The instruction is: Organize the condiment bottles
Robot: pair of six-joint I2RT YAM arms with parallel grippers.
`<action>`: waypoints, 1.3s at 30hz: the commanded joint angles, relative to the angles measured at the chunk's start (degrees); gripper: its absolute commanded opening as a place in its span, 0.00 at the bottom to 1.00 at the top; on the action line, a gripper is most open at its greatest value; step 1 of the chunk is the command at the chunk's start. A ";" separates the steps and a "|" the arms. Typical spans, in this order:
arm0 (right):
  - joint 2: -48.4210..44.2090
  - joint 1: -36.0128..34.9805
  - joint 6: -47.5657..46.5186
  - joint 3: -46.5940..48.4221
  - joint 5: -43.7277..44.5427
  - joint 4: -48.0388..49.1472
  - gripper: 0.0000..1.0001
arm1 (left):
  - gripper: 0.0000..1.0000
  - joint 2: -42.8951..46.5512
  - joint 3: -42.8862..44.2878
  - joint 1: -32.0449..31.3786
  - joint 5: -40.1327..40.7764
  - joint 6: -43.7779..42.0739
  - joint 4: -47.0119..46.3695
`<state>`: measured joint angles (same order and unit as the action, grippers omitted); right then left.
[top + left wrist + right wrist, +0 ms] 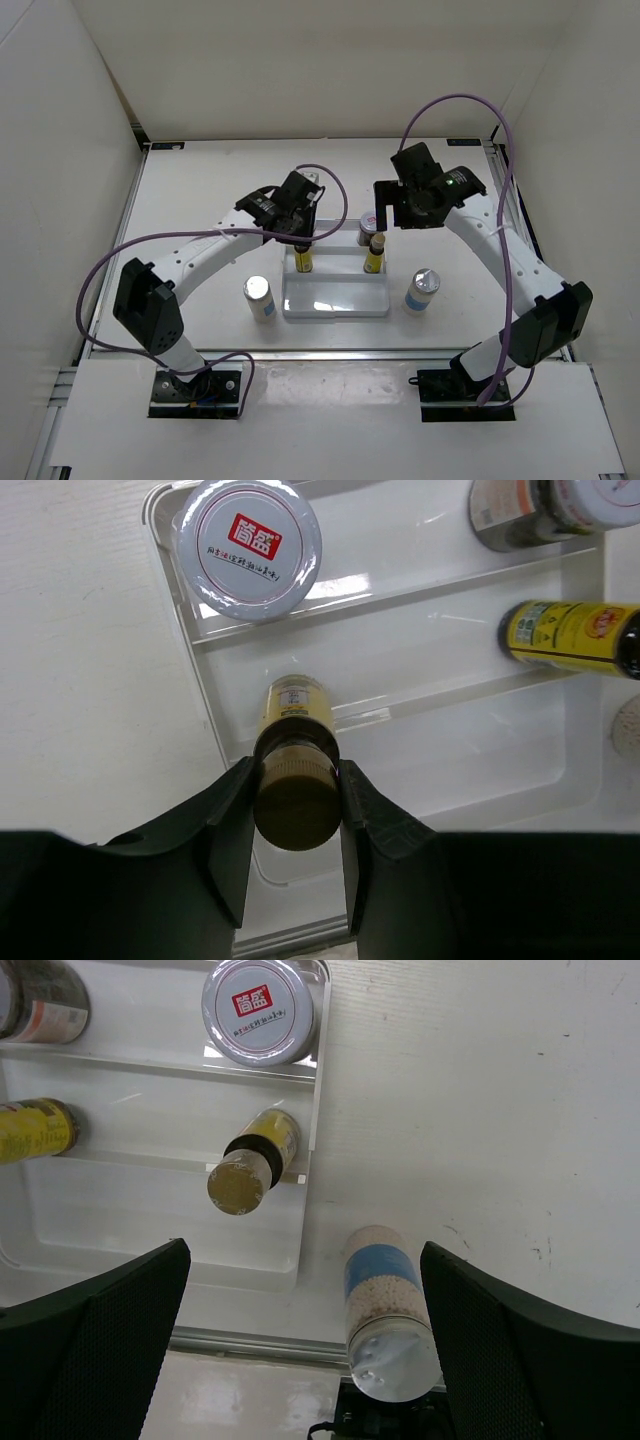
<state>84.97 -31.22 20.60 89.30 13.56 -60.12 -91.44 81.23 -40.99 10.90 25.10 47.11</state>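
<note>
At 10 o'clock in the white tray [335,298] | left claw [296,810] clamped on slim yellow bottle [292,730], upright | right claw [305,1250] wide open, empty | white-blue bottles [259,297] on counter [200,200], 9 and 3 o'clock of tray.

Plain white walls [300,60] enclose a white table [200,190]; light is soft and even.
</note>
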 commanded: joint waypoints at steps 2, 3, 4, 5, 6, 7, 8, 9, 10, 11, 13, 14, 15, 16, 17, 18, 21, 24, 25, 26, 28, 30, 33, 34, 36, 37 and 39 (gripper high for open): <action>-2.70 0.11 0.32 -0.61 1.29 0.00 0.99 | 0.11 -1.81 -0.11 -0.49 4.57 -1.11 -2.90; -2.70 0.11 0.32 -0.61 1.29 0.00 0.99 | 0.11 -1.81 -0.11 -0.49 4.57 -1.11 -2.90; -2.70 0.11 0.32 -0.61 1.29 0.00 0.99 | 0.11 -2.34 -0.11 -0.49 4.57 -1.11 -2.90; -2.70 0.11 0.32 -0.61 1.29 0.00 0.99 | 0.11 -2.34 -0.11 -0.49 4.57 -1.11 -2.90; -3.23 0.11 0.32 -1.22 1.29 0.00 0.99 | 0.13 -2.34 -0.11 -0.49 4.57 -1.11 -2.90; -3.23 0.11 0.32 -1.23 1.29 0.00 0.99 | 0.15 -2.86 -0.11 -0.49 4.57 -1.11 -2.90; -3.23 0.11 0.32 -1.23 1.29 0.00 0.99 | 0.17 -2.87 -0.11 -0.49 4.57 -1.11 -2.90; -3.23 0.11 0.84 -1.84 1.29 -0.52 0.99 | 0.22 -2.87 -0.11 -0.49 4.57 -1.11 -2.90; -3.84 0.11 0.85 -2.54 1.29 -0.53 0.99 | 0.26 -2.87 -0.11 -0.49 4.57 -1.11 -2.90; -3.85 0.11 0.85 -2.55 1.29 -0.53 0.99 | 0.32 -2.87 -0.11 -0.49 5.10 -1.11 -2.90; -4.55 0.11 0.85 -3.43 1.82 -1.14 0.99 | 0.56 -2.87 -0.11 -0.49 5.10 -1.11 -2.90; -5.16 0.11 1.37 -4.30 2.60 -1.66 0.99 | 0.64 -2.87 -0.11 -0.49 5.10 -1.11 -2.90; -5.77 0.11 1.37 -5.09 2.61 -1.67 0.99 | 0.72 -2.87 0.41 -0.49 5.10 -1.11 -2.90; -5.78 0.11 1.98 -5.10 3.31 -2.37 0.99 | 0.82 -2.87 0.42 -0.49 5.62 -1.11 -2.90; -6.48 0.11 1.99 -5.97 3.31 -3.16 0.99 | 0.86 -2.35 0.42 -0.49 5.63 -1.11 -2.90; -7.44 0.11 2.94 -6.93 3.31 -3.16 0.99 | 0.93 -2.34 1.03 -0.49 5.63 -1.11 -2.90; -9.11 0.11 4.88 -8.78 3.31 -4.21 0.99 | 1.00 -1.20 1.74 -0.49 6.16 -1.11 -2.90; -10.00 0.11 7.60 -11.16 2.70 -5.70 0.99 | 1.00 0.03 4.80 -0.49 6.16 -1.11 -1.42; -10.00 0.11 8.48 -11.68 2.09 -6.32 0.99 | 1.00 0.64 6.73 -0.49 6.85 -1.11 -0.37; -10.52 0.11 9.27 -12.99 2.08 -6.33 0.99 | 1.00 0.65 7.70 -0.49 7.64 -1.11 0.17; -10.53 0.11 11.90 -14.67 2.08 -7.64 0.99 | 1.00 2.75 10.51 -0.49 9.13 -1.72 1.04; -11.23 0.11 13.41 -17.65 1.30 -7.65 0.99 | 1.00 4.94 11.93 -0.49 10.19 -1.72 3.32; -11.23 0.11 16.13 -21.08 0.59 -7.03 0.99 | 1.00 8.98 12.55 0.56 11.43 -0.41 5.70; -11.23 0.11 16.92 -23.01 -0.02 -7.03 0.99 | 1.00 10.22 11.50 0.56 11.43 -0.41 6.23; -11.23 0.11 18.51 -24.78 -0.90 -6.42 0.99 | 1.00 12.76 8.52 1.18 12.04 0.12 6.85; -11.23 0.11 18.51 -25.48 -1.60 -5.11 0.99 | 1.00 15.13 7.46 1.18 12.57 0.82 7.46; -11.23 0.11 19.21 -26.71 -1.61 -5.10 0.96 | 1.00 17.34 4.30 1.88 12.57 1.53 8.26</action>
<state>74.72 -31.18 36.25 63.44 13.13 -66.00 -77.78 88.82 -39.88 21.21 25.10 51.44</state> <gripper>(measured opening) 0.972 0.990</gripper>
